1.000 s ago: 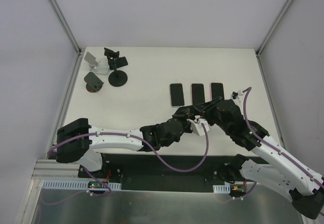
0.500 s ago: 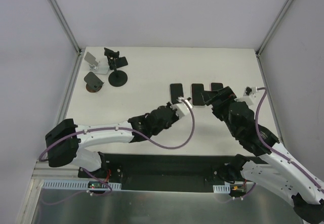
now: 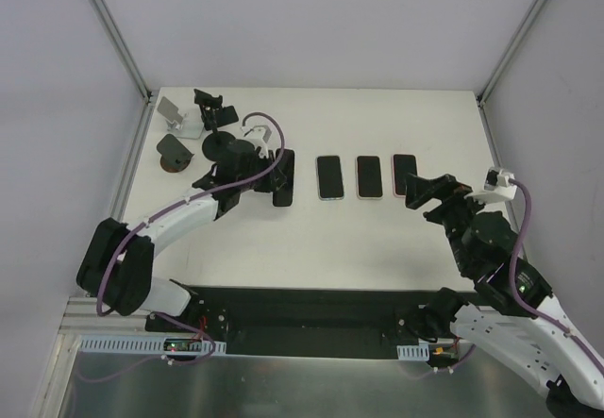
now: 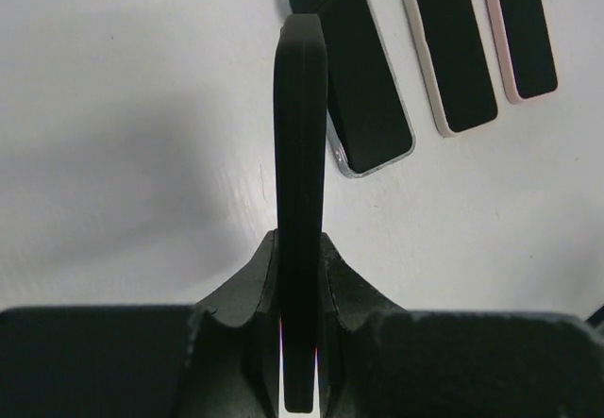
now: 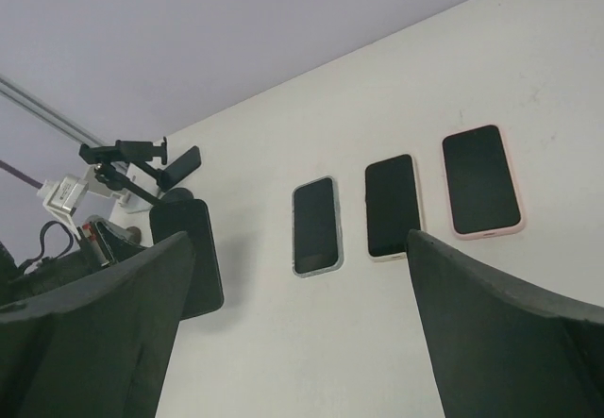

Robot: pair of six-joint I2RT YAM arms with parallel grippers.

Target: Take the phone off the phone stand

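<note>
White table [image 3: 311, 239] carries three phones [image 3: 368, 175] flat in a row right of centre, plus silver stand [image 3: 175, 113], clamp stand [image 3: 219, 146] and small dark stand [image 3: 174, 151] at far-left corner.

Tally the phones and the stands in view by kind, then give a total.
Phones: 4 (bluish-cased phone, cream-cased phone, pink-cased phone, black phone in the left fingers)
Stands: 3 (silver stand, clamp stand, small dark stand)
Total: 7

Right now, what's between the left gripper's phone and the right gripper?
Three phones lying flat in a row on the table, per the top view.
</note>
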